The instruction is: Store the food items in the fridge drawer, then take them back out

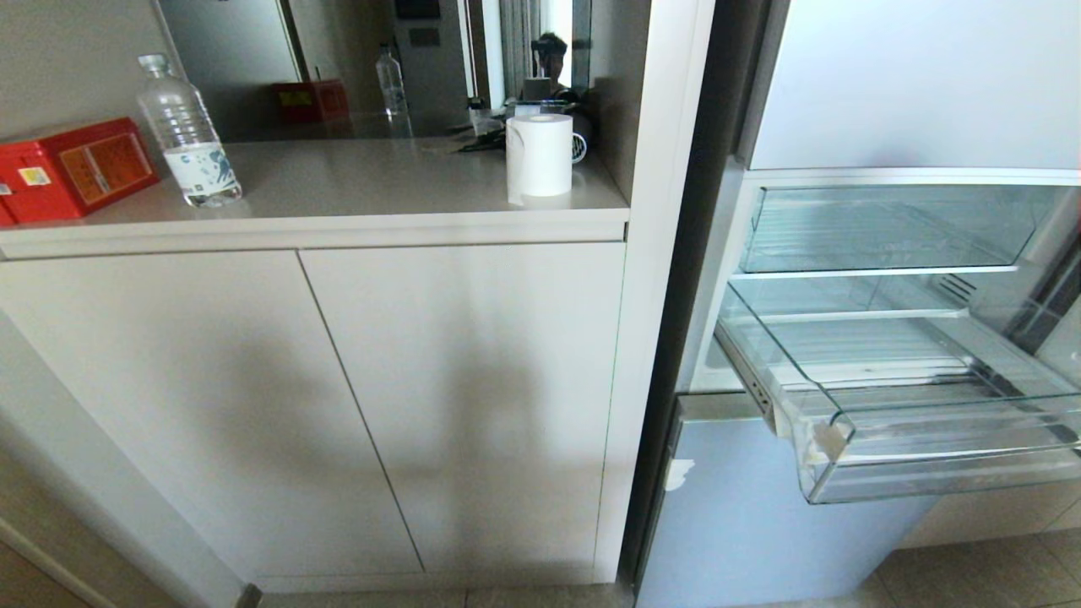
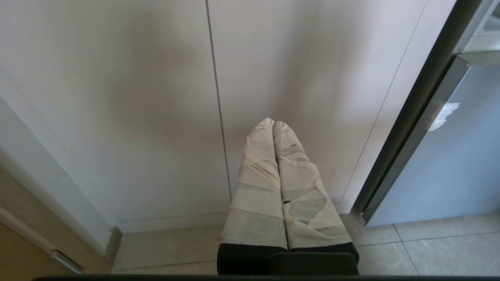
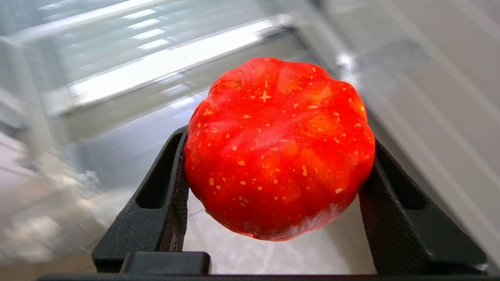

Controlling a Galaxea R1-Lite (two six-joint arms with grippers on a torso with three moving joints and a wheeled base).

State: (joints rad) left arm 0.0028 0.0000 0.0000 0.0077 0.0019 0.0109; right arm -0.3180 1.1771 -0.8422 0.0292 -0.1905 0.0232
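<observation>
The food item (image 3: pixel 279 148) in the right wrist view is a round, glossy red-orange piece shaped like a ribbed tomato. Shallow lobes run around its body, and pale yellow flecks cover the skin. A small brownish mark sits near one edge of the face turned toward the camera. The piece is slightly flattened rather than spherical. Its broad axis runs across the gap between the two fingers, and its lobed face points toward the wrist camera.

The right gripper (image 3: pixel 279 168) holds this piece. Its two black fingers (image 3: pixel 164 195) press against opposite sides of the piece, spread wide to span it. The piece is carried clear of any surface, with pale floor tile visible beyond it. Blurred clear plastic ledges of the fridge lie beyond the piece. The right arm is outside the head view.

The fridge drawer (image 1: pixel 929 481) stands pulled out in the head view. It is a wide, shallow, clear tray with a ribbed floor, a thick front lip, and a whitish scuff at its near front corner. No red piece shows in it.

The left gripper (image 2: pixel 274 124) points toward the pale cabinet doors (image 2: pixel 156 97), low near the floor. Its tape-wrapped fingers (image 2: pixel 258 175) are pressed together, holding nothing.
</observation>
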